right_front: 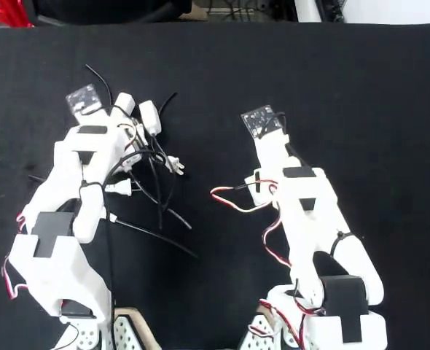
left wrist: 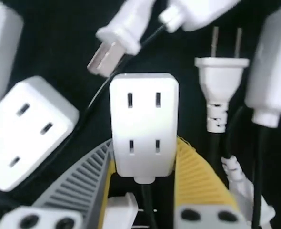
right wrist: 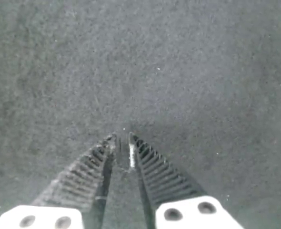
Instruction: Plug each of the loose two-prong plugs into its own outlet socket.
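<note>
I can read no text anywhere. The white rectangular plastic outlet block (left wrist: 144, 125) shows only a plain face with slots. The marks on the small speckled grey board (right_front: 86, 100) at my left wrist are too small to make out.

Red object (right_front: 4, 11) lies beyond the black table (right_front: 390, 109).

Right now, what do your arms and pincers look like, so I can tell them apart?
The left arm and right arm are white shells with black blocks and red-and-white wires. The left pincer has one grey and one yellow ribbed finger; the right pincer has two dark ribbed ones.
</note>
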Tool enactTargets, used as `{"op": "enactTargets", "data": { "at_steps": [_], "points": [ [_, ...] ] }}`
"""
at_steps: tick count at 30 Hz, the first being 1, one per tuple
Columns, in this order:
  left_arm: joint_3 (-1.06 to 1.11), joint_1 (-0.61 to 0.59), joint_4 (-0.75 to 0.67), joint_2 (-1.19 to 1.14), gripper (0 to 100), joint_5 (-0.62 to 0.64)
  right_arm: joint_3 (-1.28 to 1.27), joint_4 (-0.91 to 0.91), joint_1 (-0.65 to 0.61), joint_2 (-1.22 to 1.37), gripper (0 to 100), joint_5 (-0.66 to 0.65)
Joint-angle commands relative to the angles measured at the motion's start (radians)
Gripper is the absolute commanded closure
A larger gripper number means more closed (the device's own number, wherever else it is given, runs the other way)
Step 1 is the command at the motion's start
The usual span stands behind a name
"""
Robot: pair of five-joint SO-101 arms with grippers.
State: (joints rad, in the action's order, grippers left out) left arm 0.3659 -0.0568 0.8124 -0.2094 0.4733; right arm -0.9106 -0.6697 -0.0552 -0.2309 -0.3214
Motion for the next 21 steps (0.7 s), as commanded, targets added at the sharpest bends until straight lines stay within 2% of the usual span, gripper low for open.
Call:
{"op": "enactTargets", "data": {
  "at_steps": [1,8,14,21],
  "points": [
    [-0.074,0.033,0.054,0.012,96,-0.083,0.038,0.017,-0.006,0.001,96.3,-0.008],
    [-0.194,0.105,0.278,0.012,97,-0.316,0.038,0.017,-0.006,-0.004,96.3,-0.008],
    [-0.384,0.102,0.532,0.064,97,-0.446,0.038,0.017,-0.006,-0.005,96.3,-0.008],
    [-0.518,0.124,0.852,0.25,97,-0.743,0.03,0.015,-0.006,-0.005,96.3,-0.008]
  ]
}}
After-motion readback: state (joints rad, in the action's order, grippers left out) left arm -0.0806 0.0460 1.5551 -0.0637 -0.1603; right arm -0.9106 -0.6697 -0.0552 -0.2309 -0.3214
